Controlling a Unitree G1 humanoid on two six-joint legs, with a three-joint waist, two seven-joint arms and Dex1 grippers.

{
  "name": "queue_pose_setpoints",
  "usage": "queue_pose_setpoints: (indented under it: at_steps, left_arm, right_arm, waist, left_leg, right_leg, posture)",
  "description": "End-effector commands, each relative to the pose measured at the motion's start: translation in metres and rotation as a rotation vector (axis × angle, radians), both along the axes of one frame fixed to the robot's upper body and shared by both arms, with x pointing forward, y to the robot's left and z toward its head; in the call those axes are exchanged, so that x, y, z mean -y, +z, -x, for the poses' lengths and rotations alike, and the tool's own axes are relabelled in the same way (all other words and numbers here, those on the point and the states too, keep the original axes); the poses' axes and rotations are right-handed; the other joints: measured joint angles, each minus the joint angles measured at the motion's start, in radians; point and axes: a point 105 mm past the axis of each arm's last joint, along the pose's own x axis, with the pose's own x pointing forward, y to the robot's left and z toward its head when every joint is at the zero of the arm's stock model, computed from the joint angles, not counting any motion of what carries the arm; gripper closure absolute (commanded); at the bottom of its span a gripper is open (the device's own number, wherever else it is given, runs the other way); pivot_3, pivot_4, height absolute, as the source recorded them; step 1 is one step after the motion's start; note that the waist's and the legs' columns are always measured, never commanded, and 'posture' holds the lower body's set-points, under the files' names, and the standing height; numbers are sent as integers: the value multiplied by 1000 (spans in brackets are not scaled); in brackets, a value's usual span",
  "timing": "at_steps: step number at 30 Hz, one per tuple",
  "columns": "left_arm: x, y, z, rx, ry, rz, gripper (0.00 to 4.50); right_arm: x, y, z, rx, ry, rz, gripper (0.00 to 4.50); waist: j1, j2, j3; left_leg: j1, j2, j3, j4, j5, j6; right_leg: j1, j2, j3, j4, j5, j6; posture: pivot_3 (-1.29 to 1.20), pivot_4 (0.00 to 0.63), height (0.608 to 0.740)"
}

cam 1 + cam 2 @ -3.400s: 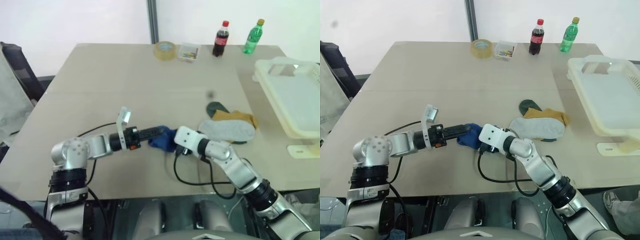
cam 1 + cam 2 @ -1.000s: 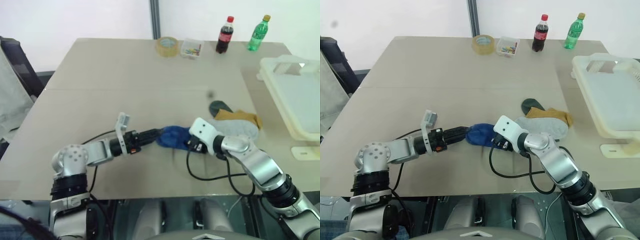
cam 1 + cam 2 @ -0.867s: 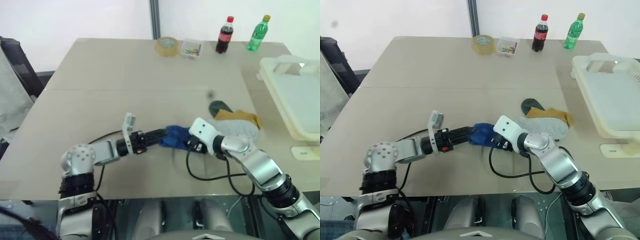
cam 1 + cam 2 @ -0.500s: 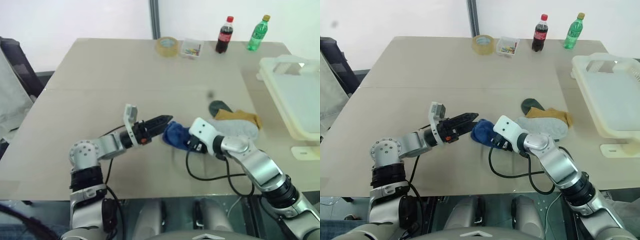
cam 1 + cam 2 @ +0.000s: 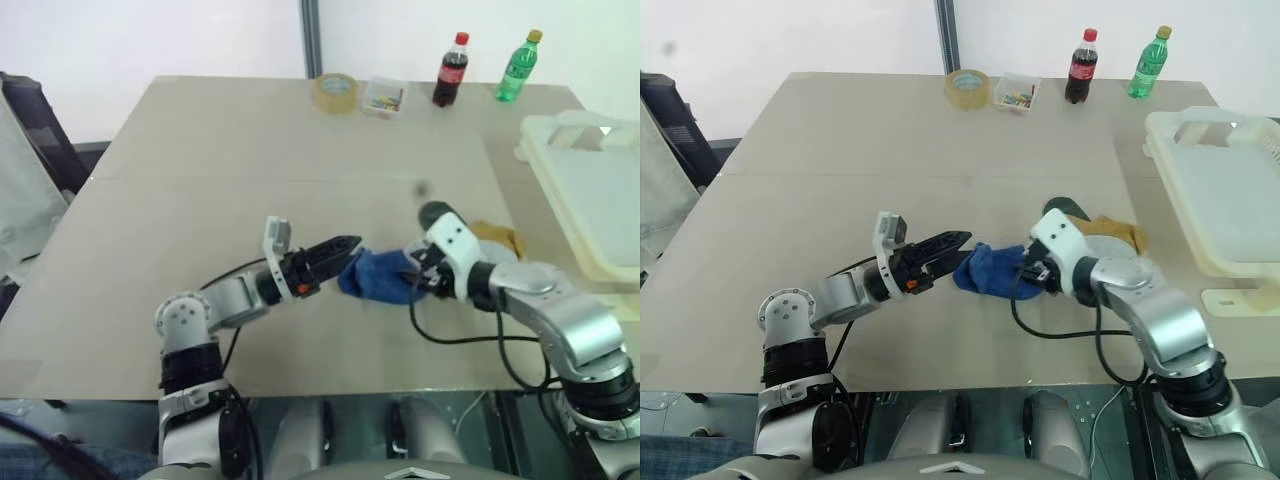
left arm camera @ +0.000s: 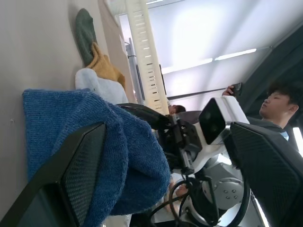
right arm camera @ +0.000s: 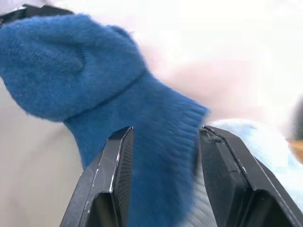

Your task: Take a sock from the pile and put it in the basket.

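Note:
The blue sock (image 5: 374, 279) lies on the table, bunched, with my right gripper (image 5: 411, 281) part open at its cuff; in the right wrist view the sock (image 7: 118, 109) fills the gap between both fingers. My left gripper (image 5: 343, 249) is open, its fingertips right beside the sock's toe end, and I cannot tell whether they touch. The pile (image 5: 494, 238) lies just behind my right hand, showing mustard-yellow, grey-white and a dark green sock (image 5: 437, 211). The cream basket (image 5: 545, 128) stands at the table's right edge.
At the far edge stand a tape roll (image 5: 334, 93), a small clear box (image 5: 382, 97), a cola bottle (image 5: 450, 70) and a green bottle (image 5: 518, 66). A person (image 6: 277, 106) holding a phone shows in the left wrist view. A black cable loops under my right arm.
The blue sock has shifted to the right, toward the pile. The left arm has followed to the right, its gripper staying open beside the sock.

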Motion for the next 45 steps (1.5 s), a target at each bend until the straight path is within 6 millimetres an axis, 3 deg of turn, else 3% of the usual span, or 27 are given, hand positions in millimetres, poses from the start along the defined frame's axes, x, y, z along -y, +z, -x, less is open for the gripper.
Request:
queue_pose_setpoints:
  at_steps: [1, 7, 15, 20, 21, 22, 24, 26, 34, 44, 45]
  left_arm:
    - [13, 14, -9, 35, -8, 54, 32]
    - [36, 11, -14, 14, -64, 77, 32]
    - [51, 4, -19, -13, -97, 98, 32]
    - [63, 1, -22, -26, -115, 113, 32]
    - [65, 1, -23, -26, -115, 118, 0]
    - [67, 1, -23, -26, -115, 123, 0]
    - [69, 2, -25, -24, -110, 136, 0]
    - [70, 3, -26, -22, -103, 145, 0]
    - [67, 3, -28, -11, -88, 148, 0]
    - [62, 3, -29, -3, -66, 144, 0]
    - [61, 3, -29, -2, -64, 144, 0]
  right_arm:
    - [18, 14, 1, 14, -37, -37, 2278]
    - [18, 16, 15, -38, -30, -103, 2278]
    - [-13, 31, 23, -39, -16, -234, 2278]
    - [-22, 25, 17, -53, -83, -248, 2278]
    - [-24, 24, 13, -54, -106, -249, 1760]
    - [-25, 23, 11, -56, -124, -249, 1623]
    - [-26, 18, 7, -53, -155, -214, 659]
    - [-25, 10, 4, -51, -177, -163, 57]
    - [-10, -21, -2, -105, -291, -27, 57]
    - [-10, -24, 2, -107, -252, -3, 57]
    - [-11, -24, 2, -101, -248, -2, 279]
  waist:
    - [6, 0, 0]
    - [10, 0, 0]
    - [6, 0, 0]
    - [15, 0, 0]
    - [15, 0, 0]
    - [15, 0, 0]
    - [15, 0, 0]
    - [17, 0, 0]
    - [17, 0, 0]
    - [16, 0, 0]
    - [16, 0, 0]
  left_leg:
    - [0, 0, 0, 0, 0, 0]
    - [0, 0, 0, 0, 0, 0]
    - [0, 1, 0, 0, -2, 3]
    - [0, 1, 0, 0, -2, 3]
    - [0, 1, 0, 0, -1, 2]
    - [0, 1, 0, 0, -1, 2]
    - [0, 1, 1, 0, -1, 2]
    - [0, 1, 1, 0, -1, 2]
    - [0, 1, 1, 0, -1, 3]
    - [0, 1, 1, 0, -2, 3]
    - [0, 1, 1, 0, -2, 3]
  right_leg:
    - [0, 0, 0, 0, 0, 0]
    - [0, 2, 0, 0, 0, 0]
    - [0, 5, 1, 0, 0, 0]
    - [0, 5, 1, 0, 0, 0]
    - [0, 5, 2, -1, 0, 0]
    - [0, 5, 2, -1, 0, 0]
    - [-1, 5, 2, 0, 0, 0]
    - [-1, 5, 2, 0, 0, 0]
    - [-1, 5, 2, 0, 0, 0]
    - [-1, 5, 2, 0, 0, 0]
    - [-1, 5, 2, 0, 0, 0]
  posture:
    - [0, 150, 735]
    - [0, 150, 735]
    - [0, 150, 735]
    - [0, 150, 735]
    - [0, 150, 735]
    - [0, 150, 735]
    - [0, 150, 735]
    - [0, 150, 735]
    - [0, 150, 735]
    - [0, 150, 735]
    - [0, 150, 735]
